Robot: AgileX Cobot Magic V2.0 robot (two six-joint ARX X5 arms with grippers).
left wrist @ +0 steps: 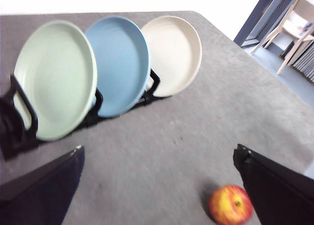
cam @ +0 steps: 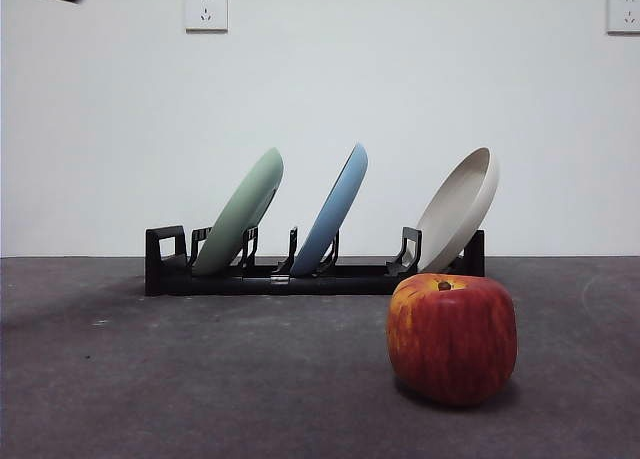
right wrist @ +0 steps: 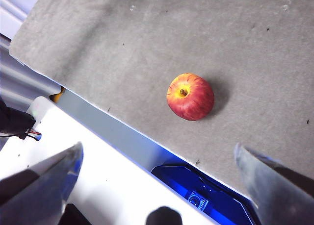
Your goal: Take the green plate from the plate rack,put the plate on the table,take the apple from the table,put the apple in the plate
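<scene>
Listing what you have at this moment: the green plate [cam: 243, 211] stands on edge in the end slot of the plate rack [cam: 300, 277], at the rack's end farthest from the apple [cam: 452, 339], tilted, its rim touching the prongs; the light blue plate [cam: 332, 209] sits in the next slot and the beige plate [cam: 458, 207] at the other end. Your left gripper [left wrist: 157, 186] hangs above the table [left wrist: 162, 137] with both jaws spread wide and nothing between them; the plate's hollow face [left wrist: 55, 78] looks toward it, so its flat disc runs across the rack's length. That arm seems nearer the rack and better placed for the lift. Your right gripper [right wrist: 157, 186], likewise spread and empty, hovers over the table's near edge, above the apple, which rests stem up, well apart from the rack.
</scene>
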